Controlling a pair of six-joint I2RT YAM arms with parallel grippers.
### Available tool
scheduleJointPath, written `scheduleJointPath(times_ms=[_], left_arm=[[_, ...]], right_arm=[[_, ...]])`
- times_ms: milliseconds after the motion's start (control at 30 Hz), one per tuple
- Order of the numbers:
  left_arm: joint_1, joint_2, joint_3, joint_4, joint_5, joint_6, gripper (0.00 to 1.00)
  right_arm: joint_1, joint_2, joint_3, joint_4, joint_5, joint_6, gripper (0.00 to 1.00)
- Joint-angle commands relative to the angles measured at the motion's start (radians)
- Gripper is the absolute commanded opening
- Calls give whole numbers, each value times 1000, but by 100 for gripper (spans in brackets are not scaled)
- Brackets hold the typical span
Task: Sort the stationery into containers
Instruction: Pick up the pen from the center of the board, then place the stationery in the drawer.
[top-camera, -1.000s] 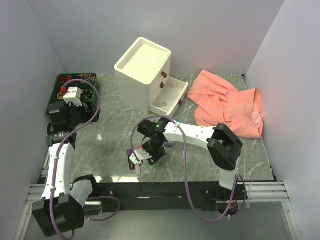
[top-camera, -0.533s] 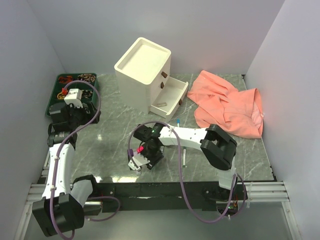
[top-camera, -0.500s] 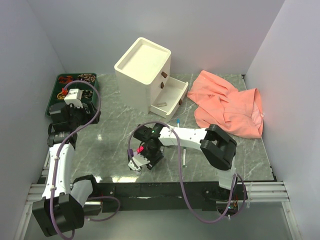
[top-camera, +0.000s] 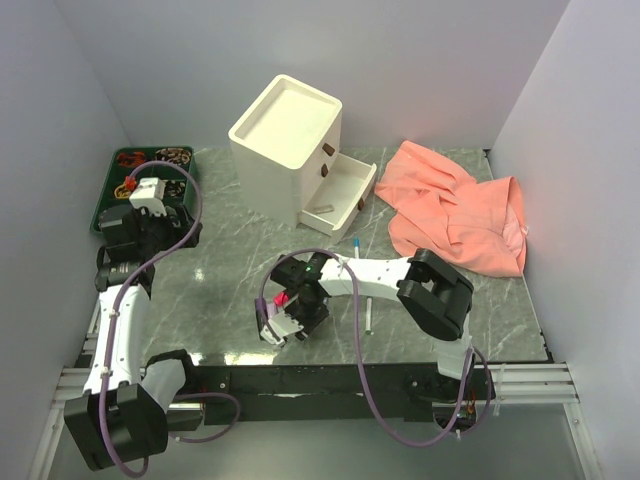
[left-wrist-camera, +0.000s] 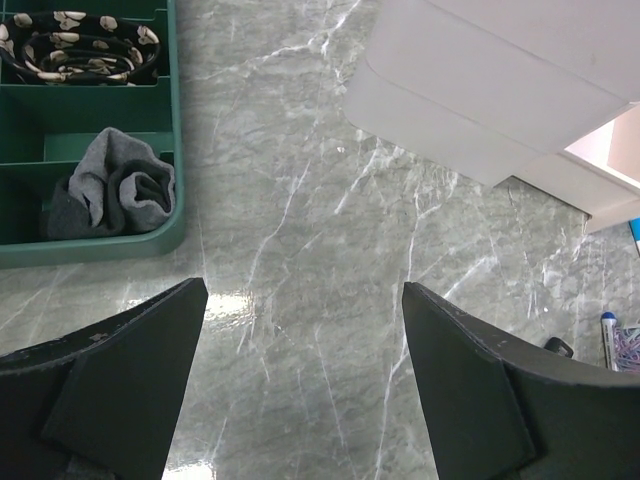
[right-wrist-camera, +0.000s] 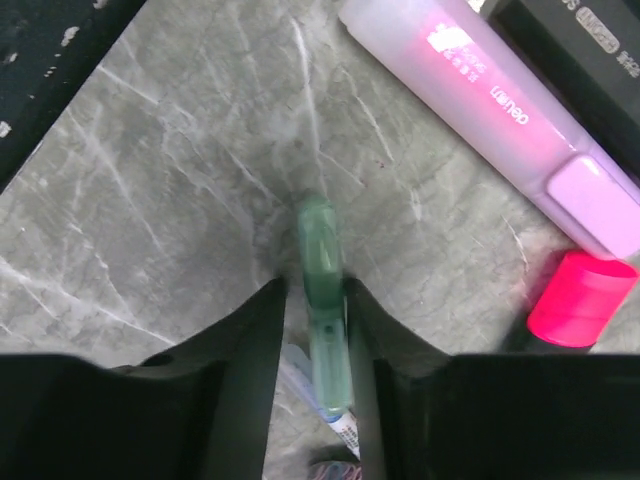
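One sec of change: R gripper (right-wrist-camera: 315, 300) has slid toward the near edge and dropped onto the stationery cluster, and its jaws have narrowed; wrist view now shows both fingers (right-wrist-camera: 250, 340) tight against the green pen (right-wrist-camera: 320, 250), one each side, so it looks clamped on it, pen still flat on the table (right-wrist-camera: 150, 180). Pink highlighter (right-wrist-camera: 480, 100) lies just beside, not touching the fingers; a marker w/ a pink cap (right-wrist-camera: 580, 300) is next to that. L gripper (left-wrist-camera: 305, 290) hasn't moved; jaws wide apart, nothing between, hanging above bare table near the tray (left-wrist-camera: 175, 150).

Meaning for the task: grasp step prob. done, lift not begun. Drawer (top-camera: 365, 190) of the cabinet (top-camera: 285, 140) stands pulled out, well apart from the pen, far side of the table, so a carry across is needed. Two more pens (top-camera: 367, 315) (top-camera: 356, 243) lie loose btwn; most sorting still left, I judge. Risk: grip sits around the middle, but the pen may still pivot or slip when raised.
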Motion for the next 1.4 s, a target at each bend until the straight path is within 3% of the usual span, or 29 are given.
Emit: scheduleJointPath(times_ms=[0, 67, 100, 200, 433, 567, 700, 900, 1167, 1367], left_arm=[[3, 10, -7, 49, 8, 1, 86], [3, 14, 2, 43, 8, 1, 86], [5, 17, 8, 32, 10, 4, 86], [3, 25, 30, 15, 10, 17, 85], [5, 42, 97, 18, 13, 3, 85], [5, 71, 143, 29, 21, -17, 85], [5, 111, 202, 20, 38, -11, 85], [5, 175, 289, -3, 24, -8, 85], [9, 243, 330, -6, 24, -5, 85], [13, 296, 373, -5, 22, 3, 85]], right_arm=[[4, 7, -8, 14, 6, 11, 31], [4, -4, 15, 0, -3, 31, 24], [4, -9, 50, -11, -4, 37, 14], [-8, -29, 140, -54, -12, 76, 8], [-142, -24, 400, -85, -66, 297, 6], [-351, 45, 550, -50, -171, 508, 4], [-489, 57, 546, 33, -245, 684, 3], [-606, 89, 554, 87, -285, 754, 2], [-660, 194, 639, 136, -239, 765, 5], [-672, 180, 551, 233, -170, 722, 6]])
